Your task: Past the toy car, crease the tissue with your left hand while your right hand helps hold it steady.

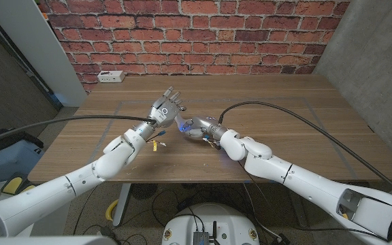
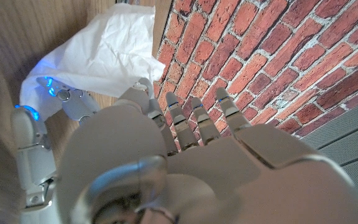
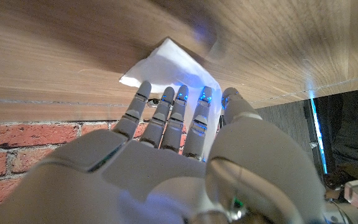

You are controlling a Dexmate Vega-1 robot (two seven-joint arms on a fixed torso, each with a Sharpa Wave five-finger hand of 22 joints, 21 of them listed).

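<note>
The white tissue (image 2: 104, 53) stands up crumpled off the wooden table (image 1: 284, 116), near its middle. My right hand (image 1: 192, 127), its fingertips (image 3: 180, 94) lit blue, reaches onto the tissue (image 3: 169, 59). A strip of tissue runs down between its thumb and fingers, so it pinches the sheet. My left hand (image 1: 165, 107) is just left of it with its fingers (image 2: 191, 115) straight and apart, one tip at the tissue's edge and nothing gripped. In the head view both hands hide most of the tissue. A small yellow tag hangs on the wires at my left wrist.
A white power strip (image 1: 111, 76) lies at the table's back left corner. A black cable (image 1: 305, 119) arcs over the table's right half to my right arm. A brick wall stands behind the table.
</note>
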